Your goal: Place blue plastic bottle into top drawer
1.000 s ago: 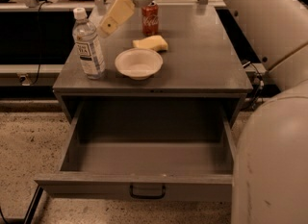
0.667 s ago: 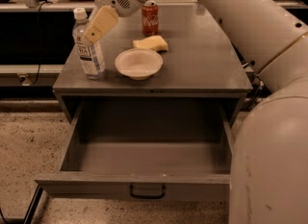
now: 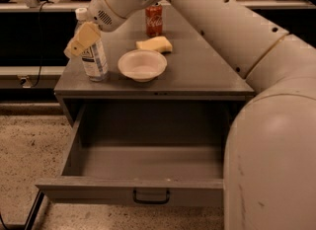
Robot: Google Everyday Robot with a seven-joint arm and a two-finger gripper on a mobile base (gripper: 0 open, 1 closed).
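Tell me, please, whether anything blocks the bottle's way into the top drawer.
Nothing visible does. The bottle stands at the tabletop's front left, just above the open drawer; the bowl sits to its right, off the path. The gripper is at the bottle's upper part.

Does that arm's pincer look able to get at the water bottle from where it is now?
Probably yes. The pincer is right at the upper half of the bottle, on the side facing the camera. The bowl stands apart to one side, and nothing seems to lie between pincer and bottle.
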